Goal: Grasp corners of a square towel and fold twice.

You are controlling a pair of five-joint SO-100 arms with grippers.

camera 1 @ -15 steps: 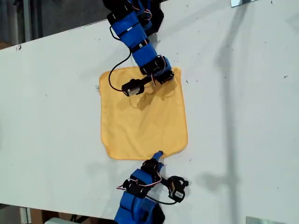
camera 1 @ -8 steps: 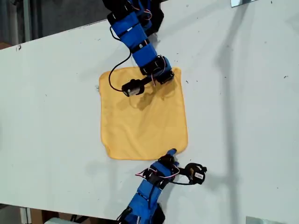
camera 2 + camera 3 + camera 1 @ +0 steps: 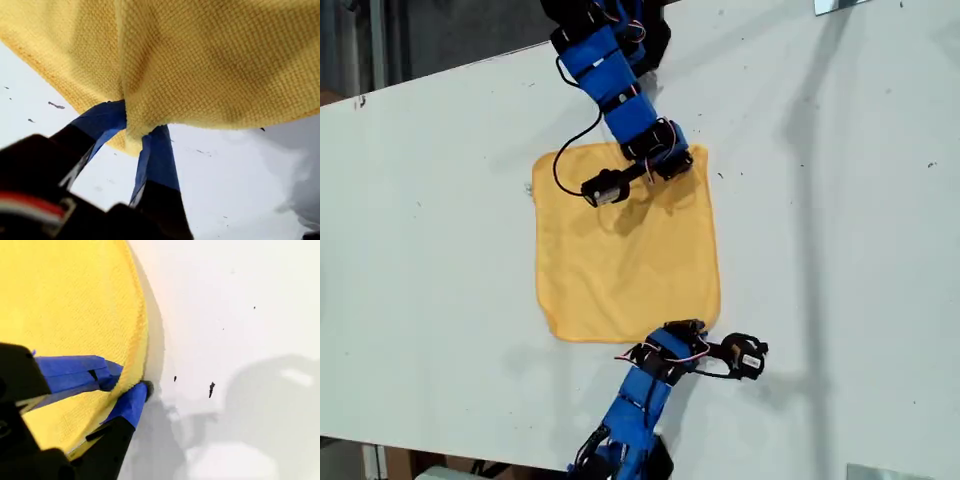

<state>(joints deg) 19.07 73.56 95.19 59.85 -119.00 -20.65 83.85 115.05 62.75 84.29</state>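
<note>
Our second tool has swung along the towel's lower hem to the exterior view's lower-right corner; jaws narrow astride the hem, though we cannot tell if they bite. Our first tool pinches the upper-right corner; the towel lies flat on the counter, the first fold unstarted.

Both arm bases run off the exterior view's top and bottom edges. An arm covers the towel's upper hem; the towel overflows both wrist views, its weave visible close up.
</note>
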